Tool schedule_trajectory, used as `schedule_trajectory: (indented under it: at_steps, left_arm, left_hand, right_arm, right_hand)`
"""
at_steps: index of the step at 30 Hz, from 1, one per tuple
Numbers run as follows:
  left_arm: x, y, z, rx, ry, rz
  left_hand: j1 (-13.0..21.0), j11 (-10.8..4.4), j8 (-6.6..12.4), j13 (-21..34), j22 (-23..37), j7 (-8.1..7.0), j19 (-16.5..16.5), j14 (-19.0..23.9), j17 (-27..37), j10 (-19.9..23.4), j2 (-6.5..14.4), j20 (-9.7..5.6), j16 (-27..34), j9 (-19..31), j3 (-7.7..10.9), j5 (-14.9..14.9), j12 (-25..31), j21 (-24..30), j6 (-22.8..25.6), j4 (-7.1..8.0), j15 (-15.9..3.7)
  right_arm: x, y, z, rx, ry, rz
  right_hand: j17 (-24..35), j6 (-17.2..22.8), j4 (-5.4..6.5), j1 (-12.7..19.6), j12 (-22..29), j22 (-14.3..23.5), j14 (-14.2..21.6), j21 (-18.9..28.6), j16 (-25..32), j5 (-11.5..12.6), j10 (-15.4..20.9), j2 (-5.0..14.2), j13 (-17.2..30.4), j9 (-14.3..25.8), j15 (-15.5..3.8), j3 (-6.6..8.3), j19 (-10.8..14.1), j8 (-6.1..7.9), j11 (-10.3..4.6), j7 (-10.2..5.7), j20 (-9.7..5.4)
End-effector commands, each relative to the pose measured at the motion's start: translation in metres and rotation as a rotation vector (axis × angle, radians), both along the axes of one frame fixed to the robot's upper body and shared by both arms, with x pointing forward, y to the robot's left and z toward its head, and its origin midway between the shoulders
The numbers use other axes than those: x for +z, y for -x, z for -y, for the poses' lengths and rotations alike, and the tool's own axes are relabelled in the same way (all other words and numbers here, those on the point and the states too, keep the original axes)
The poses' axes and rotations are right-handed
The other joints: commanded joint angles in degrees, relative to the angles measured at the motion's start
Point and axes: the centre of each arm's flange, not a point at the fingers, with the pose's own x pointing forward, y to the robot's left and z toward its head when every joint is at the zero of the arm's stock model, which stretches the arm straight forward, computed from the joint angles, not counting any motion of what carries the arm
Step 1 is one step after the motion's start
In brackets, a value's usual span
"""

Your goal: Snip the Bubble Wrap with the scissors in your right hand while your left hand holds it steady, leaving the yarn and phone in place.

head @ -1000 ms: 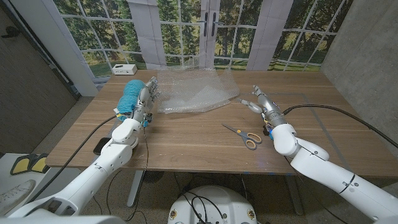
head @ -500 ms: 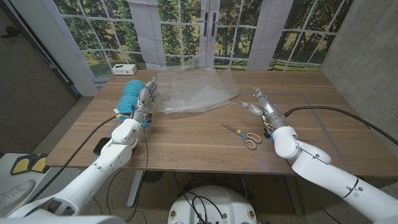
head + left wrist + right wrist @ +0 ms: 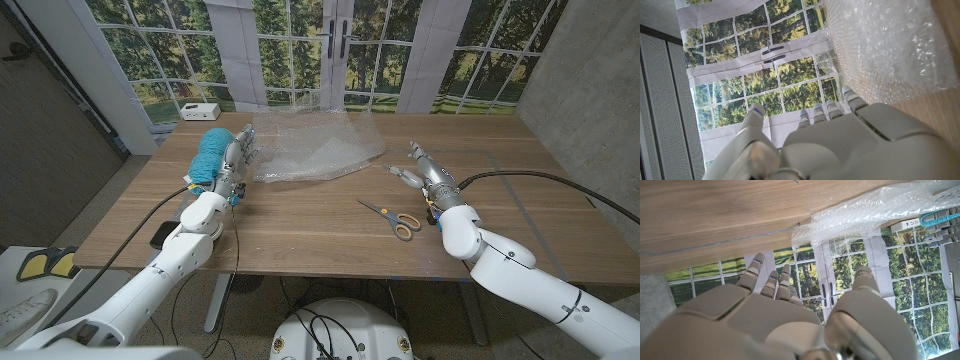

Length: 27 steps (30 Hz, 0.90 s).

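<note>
One pair of scissors lies nearest, just beside the right hand, whose spread fingers hold nothing. The left hand, fingers extended and empty, stands between teal yarn and Bubble Wrap; the right wrist view shows a power strip

Wore glossy white shells along both arms, rounded and swollen at the joints, thin dark seams between segments. Carried a black cable along the left forearm and another black cable looping away from the right wrist. Ended in a left hand and a right hand of pale grey-silver metal, slimmer than the forearms, small blue and orange marks at the wrists. Showed smooth off-white plates on the palms of both hands in the wrist views, with ribbed, segmented fingers and blue dots near some tips.
</note>
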Motion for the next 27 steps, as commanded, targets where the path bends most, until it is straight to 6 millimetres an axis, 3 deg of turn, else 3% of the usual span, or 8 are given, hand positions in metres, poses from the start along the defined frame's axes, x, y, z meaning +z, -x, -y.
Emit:
schedule_trajectory:
  at_steps: [1, 6, 10, 27]
  left_arm:
    - [-0.0022, 0.0012, 0.0013, -0.009, 0.014, -0.001]
    - [-0.0021, 0.0012, 0.0016, -0.010, 0.014, 0.001]
    - [-0.0012, 0.0021, 0.0013, -0.016, 0.030, 0.005]
    - [-0.0019, 0.0036, 0.0022, -0.028, 0.013, 0.002]
  left_hand:
    - [0.89, 0.09, 0.25, 0.12, 0.08, -0.11, 0.31, 0.27, 0.26, 0.04, 0.14, 0.36, 0.37, 0.15, -0.16, 0.23, 0.20, 0.32, 0.22, 0.10, 0.07]
    - [0.92, 0.19, 0.26, 0.12, 0.08, -0.09, 0.34, 0.28, 0.26, 0.01, 0.18, 0.35, 0.36, 0.15, -0.16, 0.23, 0.18, 0.31, 0.32, 0.10, 0.10]
    - [0.94, 0.16, 0.25, 0.12, 0.08, -0.10, 0.38, 0.30, 0.26, 0.05, 0.20, 0.32, 0.35, 0.15, -0.16, 0.23, 0.19, 0.31, 0.34, 0.09, 0.11]
    - [1.01, 0.06, 0.21, 0.12, 0.08, -0.01, 0.38, 0.29, 0.26, 0.17, 0.28, 0.31, 0.30, 0.15, -0.19, 0.22, 0.20, 0.26, 0.40, 0.09, 0.13]
  right_arm:
    - [-0.0025, 0.0041, -0.0035, -0.017, 0.040, -0.017]
    - [-0.0013, 0.0058, -0.0056, -0.021, 0.059, -0.022]
    - [-0.0007, 0.0069, -0.0060, -0.026, 0.067, -0.041]
    - [-0.0071, 0.0133, -0.0072, -0.048, 0.104, -0.066]
  right_hand:
    - [0.38, -0.84, 0.32, -0.09, -0.02, 0.08, 0.98, 0.23, 0.42, -0.14, -0.76, -0.23, 0.37, 0.33, 0.36, -0.06, 0.84, -0.18, 0.15, -0.09, 0.32]
    - [0.52, -0.86, 0.36, -0.04, -0.17, 0.09, 2.21, 0.40, 0.90, -0.11, -1.09, -0.11, 0.52, 0.34, 0.55, -0.05, 1.70, -0.18, 0.62, -0.05, 0.45]
    - [0.64, -1.12, 0.37, 0.00, -0.24, 0.12, 2.75, 0.44, 1.10, -0.10, -1.23, -0.07, 0.67, 0.35, 1.93, -0.07, 2.22, -0.26, 0.73, 0.05, 0.99]
    - [0.87, -1.13, 0.42, 0.11, 0.03, 0.21, 3.95, 0.53, 1.60, -0.07, -0.53, 0.16, 0.96, 0.35, 1.14, -0.05, 3.14, -0.22, 0.99, 0.30, 1.23]
